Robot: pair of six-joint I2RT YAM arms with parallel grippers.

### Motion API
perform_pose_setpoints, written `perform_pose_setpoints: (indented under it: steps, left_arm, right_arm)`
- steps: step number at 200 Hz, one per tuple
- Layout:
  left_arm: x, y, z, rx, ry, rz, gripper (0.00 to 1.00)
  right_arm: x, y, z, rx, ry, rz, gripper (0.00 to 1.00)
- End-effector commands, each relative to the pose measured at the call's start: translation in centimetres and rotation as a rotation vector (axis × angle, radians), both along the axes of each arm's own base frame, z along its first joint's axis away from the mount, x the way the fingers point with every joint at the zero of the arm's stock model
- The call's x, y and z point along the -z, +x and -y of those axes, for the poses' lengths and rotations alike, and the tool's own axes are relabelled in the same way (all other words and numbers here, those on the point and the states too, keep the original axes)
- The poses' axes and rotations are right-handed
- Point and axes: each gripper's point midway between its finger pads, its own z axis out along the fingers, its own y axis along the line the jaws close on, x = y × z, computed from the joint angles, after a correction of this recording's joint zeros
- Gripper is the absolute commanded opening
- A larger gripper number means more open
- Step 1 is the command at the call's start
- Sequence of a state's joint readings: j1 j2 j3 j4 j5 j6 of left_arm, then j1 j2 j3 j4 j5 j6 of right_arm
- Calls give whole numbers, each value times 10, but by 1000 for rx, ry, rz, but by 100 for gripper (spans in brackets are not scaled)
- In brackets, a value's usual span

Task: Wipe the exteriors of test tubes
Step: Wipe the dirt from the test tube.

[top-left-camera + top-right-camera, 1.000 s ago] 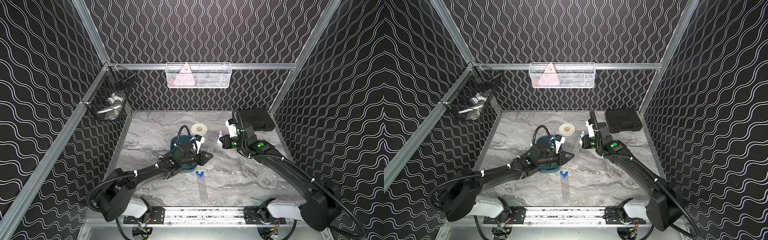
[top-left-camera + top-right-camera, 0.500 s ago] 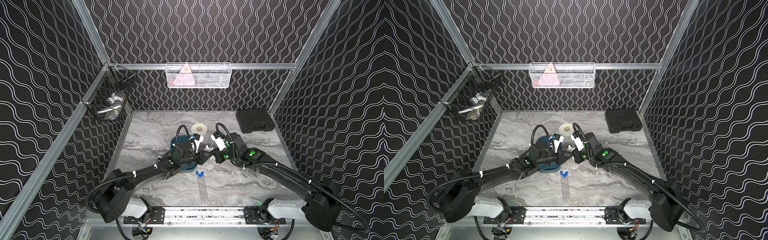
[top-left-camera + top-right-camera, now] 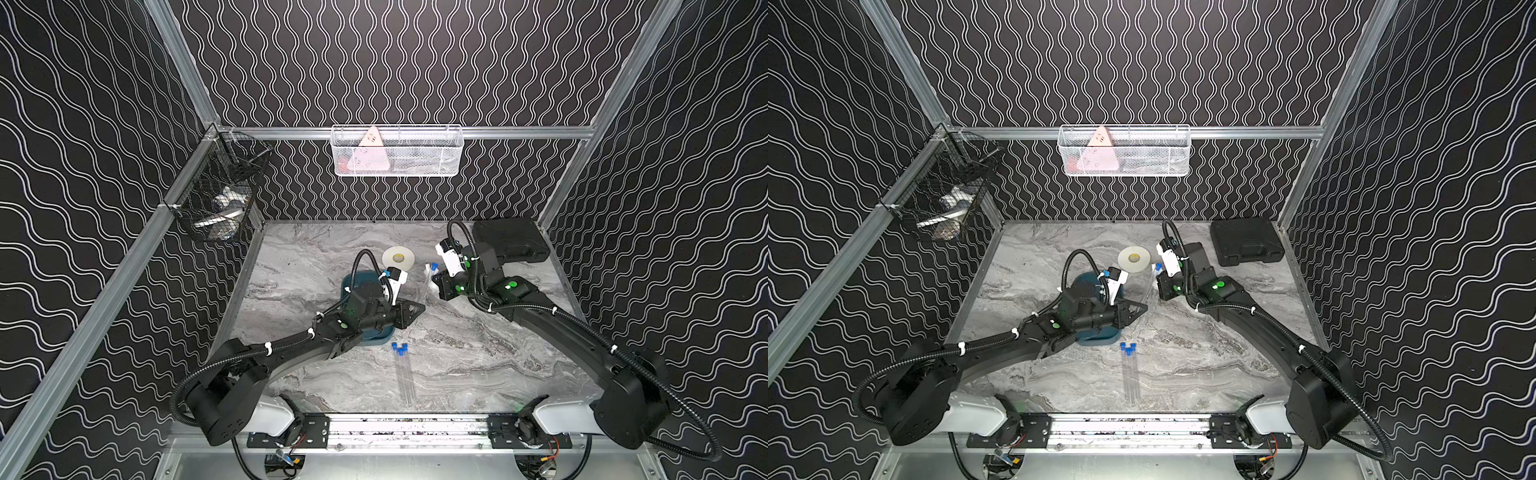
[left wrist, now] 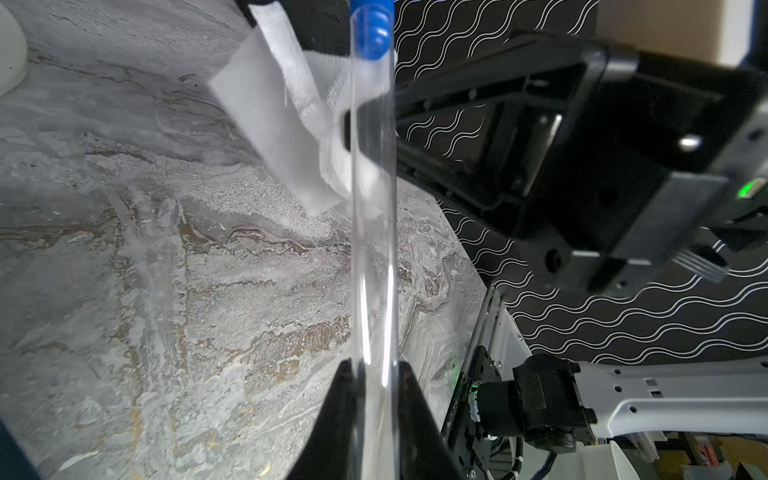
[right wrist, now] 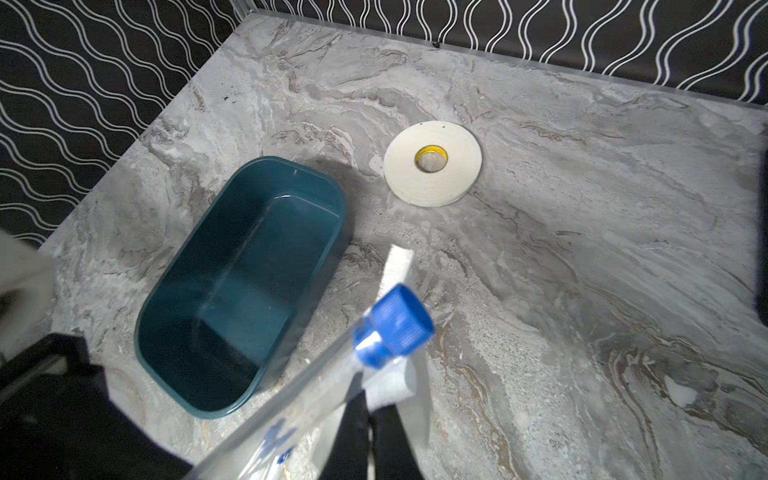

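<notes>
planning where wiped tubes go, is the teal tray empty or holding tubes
Empty: in the right wrist view the teal tray shows bare walls and floor, nothing inside.

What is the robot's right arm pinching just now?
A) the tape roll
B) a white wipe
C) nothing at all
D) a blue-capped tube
B: in the right wrist view the right gripper is shut on the white wipe, while the tube sits in the left gripper.
</notes>
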State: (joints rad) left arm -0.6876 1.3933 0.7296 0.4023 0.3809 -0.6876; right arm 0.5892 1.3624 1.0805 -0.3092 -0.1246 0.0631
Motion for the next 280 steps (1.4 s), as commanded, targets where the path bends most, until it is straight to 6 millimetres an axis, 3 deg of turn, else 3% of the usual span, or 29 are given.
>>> perform_pose_setpoints:
  steps: [1,27,46,119,121,132,171,175,183,223,251,280]
  left_arm:
    - [-5,-2,5,26,-14,8,11]
    - [-3,0,6,27,-14,6,11]
    - [-3,0,6,30,-14,3,11]
    - [-3,-2,4,25,-18,3,11]
    - [-4,-3,4,26,-18,3,11]
    - [-5,-3,3,23,-15,7,11]
    - [-2,-3,0,13,-2,8,11]
    - [-2,-3,0,13,-2,7,11]
    - [-1,-2,-1,12,-4,4,11]
    - [0,-2,1,18,-2,3,11]
    - [0,-1,2,18,-12,-2,11]
    - [-3,-3,0,18,-14,1,11]
  right_arm:
    - [-6,-24,-28,-122,29,23,0]
    - [-6,-50,-43,-201,53,24,0]
    - [-8,-49,-38,-182,44,56,0]
    - [-22,21,9,5,-14,95,0]
    - [-34,25,8,11,0,117,0]
    - [-38,28,9,9,1,124,0]
    - [-43,3,-6,-76,70,94,0]
    - [-32,-4,-7,-85,64,69,0]
    - [-28,-15,-11,-108,71,56,0]
    - [-23,-56,-28,-187,141,3,0]
    - [-20,-53,-29,-166,151,1,0]
    - [-18,-24,-18,-82,72,18,0]
